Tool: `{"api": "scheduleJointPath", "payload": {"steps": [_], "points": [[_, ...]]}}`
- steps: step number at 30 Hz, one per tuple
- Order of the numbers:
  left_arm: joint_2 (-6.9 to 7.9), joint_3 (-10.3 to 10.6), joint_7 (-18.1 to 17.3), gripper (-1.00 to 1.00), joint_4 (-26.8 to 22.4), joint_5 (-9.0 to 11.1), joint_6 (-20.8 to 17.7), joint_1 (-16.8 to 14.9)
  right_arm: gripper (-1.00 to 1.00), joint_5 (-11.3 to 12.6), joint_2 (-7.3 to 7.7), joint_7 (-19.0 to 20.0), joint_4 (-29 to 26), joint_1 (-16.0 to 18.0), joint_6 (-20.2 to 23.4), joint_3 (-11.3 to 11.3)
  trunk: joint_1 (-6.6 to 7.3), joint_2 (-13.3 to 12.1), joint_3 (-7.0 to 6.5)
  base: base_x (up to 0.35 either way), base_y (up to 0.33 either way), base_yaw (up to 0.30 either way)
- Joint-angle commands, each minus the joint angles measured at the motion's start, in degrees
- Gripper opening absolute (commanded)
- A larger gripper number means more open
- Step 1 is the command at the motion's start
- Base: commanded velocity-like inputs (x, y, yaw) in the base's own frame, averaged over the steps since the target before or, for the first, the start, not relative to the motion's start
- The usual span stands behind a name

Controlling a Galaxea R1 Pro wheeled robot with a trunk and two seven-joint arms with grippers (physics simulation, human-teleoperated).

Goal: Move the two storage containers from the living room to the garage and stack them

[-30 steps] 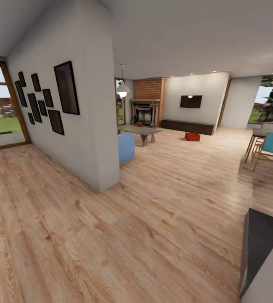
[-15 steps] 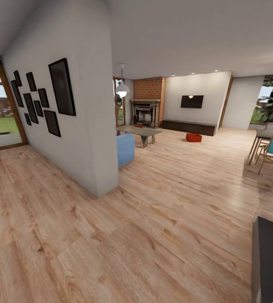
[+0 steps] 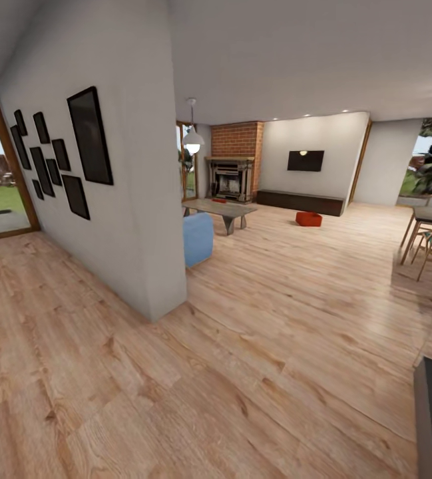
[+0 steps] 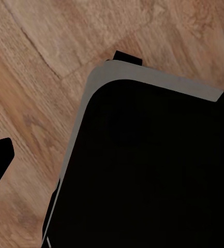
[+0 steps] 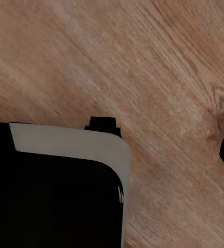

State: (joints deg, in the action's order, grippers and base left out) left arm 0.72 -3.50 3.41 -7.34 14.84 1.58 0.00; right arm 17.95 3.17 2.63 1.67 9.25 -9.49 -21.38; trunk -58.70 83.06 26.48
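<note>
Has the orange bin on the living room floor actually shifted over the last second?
No. The storage container keeps its spot before the dark TV bench; the camera moved.

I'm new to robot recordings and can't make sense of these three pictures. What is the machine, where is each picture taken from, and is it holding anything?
The machine is a wheeled robot with two arms, shown in a computer simulation and steered by a person. The wide picture comes from a camera on its head, looking across a living room with a light wood plank floor. At the far end are a brick fireplace, a black TV on the wall and a low table. One small orange-red bin sits on the floor below the TV; that is a storage container it must fetch. A blue sofa pokes out behind the wall with picture frames.

The other two pictures come from cameras near each arm's gripper. Both look down at planks and the dark, grey-edged body of the robot. Nothing held shows in them, and I cannot tell whether the grippers are open.
</note>
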Motion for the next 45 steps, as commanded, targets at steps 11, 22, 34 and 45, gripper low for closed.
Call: {"api": "scheduleJointPath", "payload": {"steps": [11,22,34,45], "points": [[-0.02,-0.31,0.02,1.00,0.05,0.10,0.09,0.00,1.00,0.60,-0.01,-0.19,0.18,0.07,1.04,-0.42,-0.03,0.02,0.05,0.323,0.000,0.000],[-0.02,-0.28,0.02,1.00,0.15,0.10,0.09,0.00,1.00,0.60,-0.08,-0.25,0.18,0.07,1.16,-0.41,-0.03,0.02,0.05,0.323,0.000,-0.052],[-0.04,-0.23,0.02,1.00,0.31,0.10,0.09,0.00,1.00,0.61,-0.07,-0.25,0.18,0.07,1.32,-0.41,-0.03,0.02,0.05,0.323,0.000,-0.274],[-0.11,-0.19,0.02,1.00,0.31,0.10,0.09,0.00,1.00,0.60,-0.07,-0.25,0.18,0.07,1.32,-0.41,-0.03,0.02,0.05,0.323,0.000,-0.289]]}}
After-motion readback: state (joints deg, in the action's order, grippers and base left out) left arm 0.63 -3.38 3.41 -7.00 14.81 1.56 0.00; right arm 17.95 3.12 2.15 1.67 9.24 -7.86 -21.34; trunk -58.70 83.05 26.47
